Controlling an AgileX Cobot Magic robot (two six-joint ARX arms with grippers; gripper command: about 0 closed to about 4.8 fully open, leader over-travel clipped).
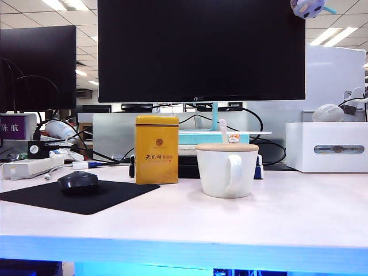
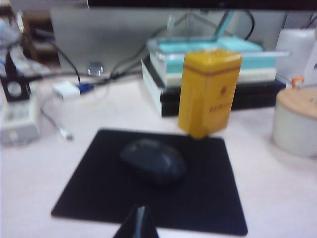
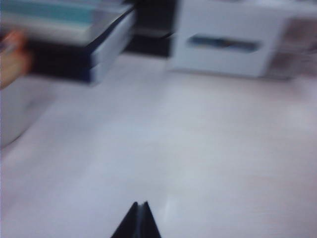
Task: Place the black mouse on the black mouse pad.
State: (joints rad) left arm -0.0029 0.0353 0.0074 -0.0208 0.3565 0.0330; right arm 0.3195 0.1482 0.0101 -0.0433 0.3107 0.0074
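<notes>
Our left gripper (image 2: 139, 223) hangs pinched shut and empty just short of the black mouse pad (image 2: 208, 198), where the black mouse (image 2: 153, 161) already rests as intended, while our right gripper (image 3: 138, 221), also closed, holds nothing over bare table (image 3: 198, 148).

The place is an office. A large dark monitor (image 1: 201, 50) stands over a pale desk (image 1: 287, 218), with a second screen (image 1: 37, 66) to its left and rows of recessed ceiling lights (image 1: 330, 35) above. Cables (image 1: 259, 129) trail behind a power strip (image 1: 31, 167), and stacked books (image 2: 213, 64) sit under the monitor stand. A white mug (image 1: 226, 171), a yellow tin (image 1: 156, 149) and a black mouse pad (image 1: 80, 197) share the desk.
</notes>
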